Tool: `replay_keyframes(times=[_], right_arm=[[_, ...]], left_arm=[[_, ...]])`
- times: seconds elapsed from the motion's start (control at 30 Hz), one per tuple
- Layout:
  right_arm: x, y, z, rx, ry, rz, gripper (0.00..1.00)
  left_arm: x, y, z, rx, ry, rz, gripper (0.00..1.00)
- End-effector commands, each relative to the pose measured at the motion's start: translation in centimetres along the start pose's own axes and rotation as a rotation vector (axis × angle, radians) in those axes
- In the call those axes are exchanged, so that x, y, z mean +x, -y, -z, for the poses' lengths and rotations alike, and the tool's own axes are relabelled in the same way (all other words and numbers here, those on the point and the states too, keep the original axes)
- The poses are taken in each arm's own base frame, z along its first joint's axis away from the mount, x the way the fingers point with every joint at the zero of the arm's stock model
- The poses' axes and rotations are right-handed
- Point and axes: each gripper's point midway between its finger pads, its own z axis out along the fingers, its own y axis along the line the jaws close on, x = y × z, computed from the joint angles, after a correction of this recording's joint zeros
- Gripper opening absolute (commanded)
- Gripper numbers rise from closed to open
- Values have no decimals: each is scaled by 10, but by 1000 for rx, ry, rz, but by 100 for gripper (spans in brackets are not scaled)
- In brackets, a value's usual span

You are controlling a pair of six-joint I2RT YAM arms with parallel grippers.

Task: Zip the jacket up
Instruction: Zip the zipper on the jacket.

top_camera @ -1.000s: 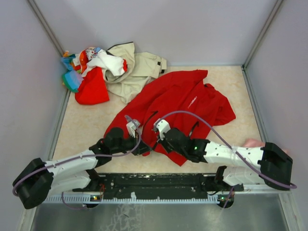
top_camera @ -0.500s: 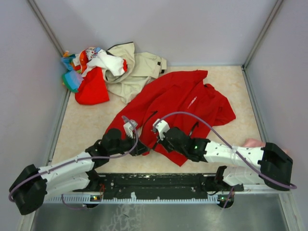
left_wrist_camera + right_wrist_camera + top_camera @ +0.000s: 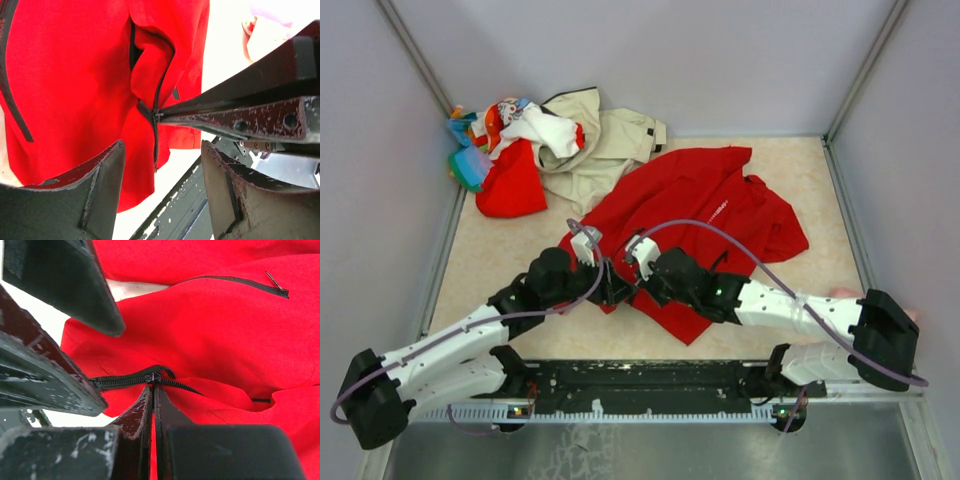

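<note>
The red jacket lies spread on the table, collar toward the back right. Its black front zipper is joined below the slider and parted above it. My right gripper is shut, its tips pinching the slider; from above it sits at the jacket's near hem. My left gripper is just left of it, over the hem. It is open, with the red jacket front and its zipper, my right gripper's tips at the slider and the black rail showing in the gap. A slanted black pocket zip shows further up.
A beige jacket, a smaller red garment and mixed colourful clothes are heaped at the back left. A pink item lies beside the right arm. Grey walls enclose the table; the black mounting rail runs along the near edge.
My left gripper has opened and let go of the jacket's lower edge. Both grippers have shifted a little toward the back, the right one still pinching the slider.
</note>
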Motion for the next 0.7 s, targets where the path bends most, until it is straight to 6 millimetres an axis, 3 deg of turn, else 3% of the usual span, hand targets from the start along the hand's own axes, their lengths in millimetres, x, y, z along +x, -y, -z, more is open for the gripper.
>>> replay_keyframes(times=[0.0, 0.27, 0.3, 0.4, 0.5, 0.67], right_arm=[[-40, -7, 0, -53, 89, -11, 0], [-46, -12, 3, -84, 87, -15, 0], [-46, -12, 3, -81, 81, -12, 0], [-47, -8, 4, -63, 69, -9, 0], [-48, 9, 6, 32, 58, -8, 0], [-45, 59, 10, 219, 11, -31, 0]], left_arm=[[-6, -3, -3, -37, -13, -14, 67], [12, -19, -15, -90, -89, 17, 58], [14, -20, -16, -89, -96, 20, 54], [18, -17, -16, -69, -114, 25, 25], [22, -16, -14, -63, -132, 25, 2], [28, -20, -3, -87, -160, 12, 0]])
